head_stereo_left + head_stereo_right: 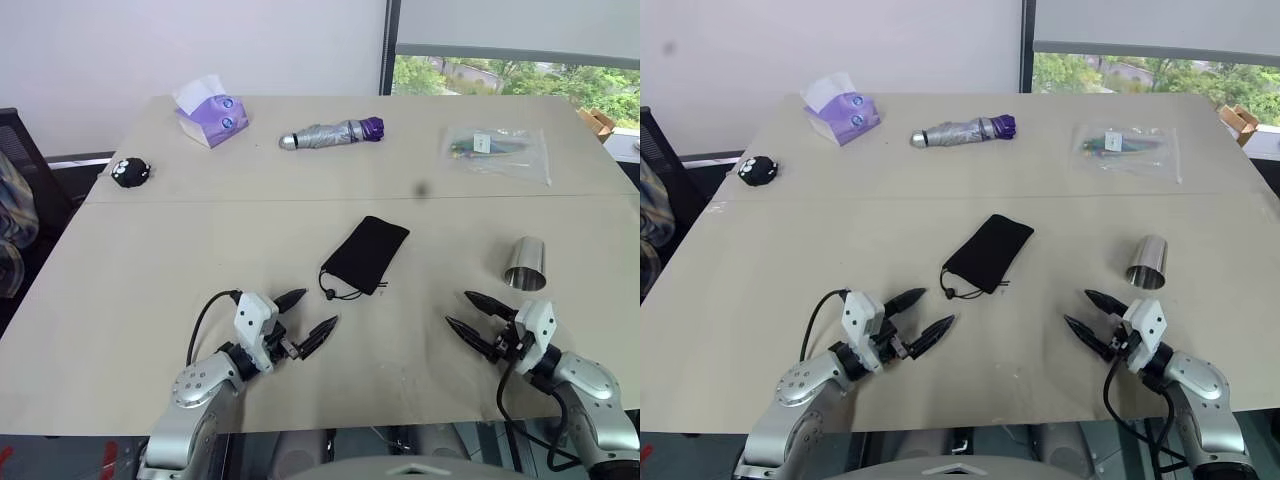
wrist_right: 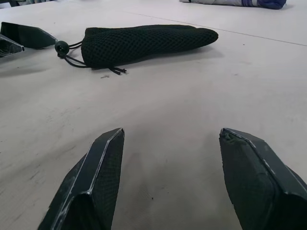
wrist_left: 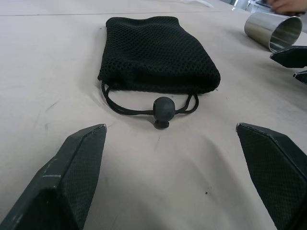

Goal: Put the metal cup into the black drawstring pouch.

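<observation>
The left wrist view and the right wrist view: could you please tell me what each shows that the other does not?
The left wrist view alone shows the metal cup lying on its side, and the left gripper, open. The right wrist view alone shows the folded umbrella at the far edge, and the right gripper, open. Both show the black drawstring pouch lying flat on the table, with its cord and round toggle.

Even daylight is admitted through the window (image 1: pixel 520 75) far beyond the right gripper (image 1: pixel 478 312). Soft shadows are cast below both grippers. The fingertips (image 3: pixel 72 182) are rendered slightly blurred.
</observation>
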`<control>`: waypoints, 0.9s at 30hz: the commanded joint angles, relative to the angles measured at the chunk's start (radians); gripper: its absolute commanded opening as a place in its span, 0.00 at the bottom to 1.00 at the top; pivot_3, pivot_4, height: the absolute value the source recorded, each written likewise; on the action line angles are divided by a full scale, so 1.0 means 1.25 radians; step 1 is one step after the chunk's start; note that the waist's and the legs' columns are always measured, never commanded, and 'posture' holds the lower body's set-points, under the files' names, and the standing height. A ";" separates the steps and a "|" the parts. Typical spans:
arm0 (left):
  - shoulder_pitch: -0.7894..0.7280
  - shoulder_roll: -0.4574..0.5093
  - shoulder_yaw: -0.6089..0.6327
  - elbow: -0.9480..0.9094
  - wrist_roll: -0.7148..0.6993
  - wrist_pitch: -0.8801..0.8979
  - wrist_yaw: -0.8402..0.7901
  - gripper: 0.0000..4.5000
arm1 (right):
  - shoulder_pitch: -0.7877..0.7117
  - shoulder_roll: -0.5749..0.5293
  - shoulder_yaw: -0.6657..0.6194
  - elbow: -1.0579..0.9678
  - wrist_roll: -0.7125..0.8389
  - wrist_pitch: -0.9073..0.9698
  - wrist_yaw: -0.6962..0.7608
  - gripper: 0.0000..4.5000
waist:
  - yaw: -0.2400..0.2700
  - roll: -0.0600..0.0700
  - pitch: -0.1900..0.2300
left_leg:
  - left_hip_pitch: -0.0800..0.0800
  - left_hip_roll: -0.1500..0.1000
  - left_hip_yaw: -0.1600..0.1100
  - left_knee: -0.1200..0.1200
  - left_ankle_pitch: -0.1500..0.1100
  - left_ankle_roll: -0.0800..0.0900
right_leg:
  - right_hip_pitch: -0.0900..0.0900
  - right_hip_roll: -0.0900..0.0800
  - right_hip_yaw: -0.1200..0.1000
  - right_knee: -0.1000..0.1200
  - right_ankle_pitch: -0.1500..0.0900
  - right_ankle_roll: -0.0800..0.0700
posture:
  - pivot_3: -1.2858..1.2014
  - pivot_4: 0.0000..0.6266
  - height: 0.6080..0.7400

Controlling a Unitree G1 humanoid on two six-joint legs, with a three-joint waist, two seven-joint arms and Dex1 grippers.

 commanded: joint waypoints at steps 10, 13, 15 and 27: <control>-0.010 0.008 -0.005 0.034 0.015 0.014 0.002 1.00 | -0.001 0.005 -0.013 0.010 -0.003 -0.002 -0.007 0.70 | 0.000 0.000 0.000 | 0.000 0.000 0.000 0.000 0.000 0.000 | 0.000 0.000 0.000 0.000 0.000 0.000 | 0.52 0.24 1.00; -0.008 0.010 -0.002 0.033 0.017 0.008 0.001 1.00 | 0.000 0.006 -0.011 0.010 -0.004 -0.002 -0.006 0.70 | 0.000 0.000 0.000 | 0.000 0.000 0.000 0.000 0.000 0.000 | 0.000 0.000 0.000 0.000 0.000 0.000 | 0.52 0.24 1.00; -0.008 0.011 0.002 0.031 0.014 0.007 0.000 1.00 | -0.001 0.007 -0.010 0.010 -0.004 -0.001 -0.006 0.70 | 0.000 0.000 0.000 | 0.000 0.000 0.000 0.000 0.000 0.000 | 0.000 0.000 0.000 0.000 0.000 0.000 | 0.52 0.24 1.00; -0.076 0.111 0.009 0.069 0.036 -0.037 -0.101 1.00 | 0.017 0.012 0.016 -0.055 0.013 -0.002 0.027 0.70 | -0.001 0.000 0.000 | 0.000 0.000 -0.002 0.000 0.000 -0.001 | 0.000 0.000 -0.002 0.001 0.000 0.000 | 0.52 0.24 1.00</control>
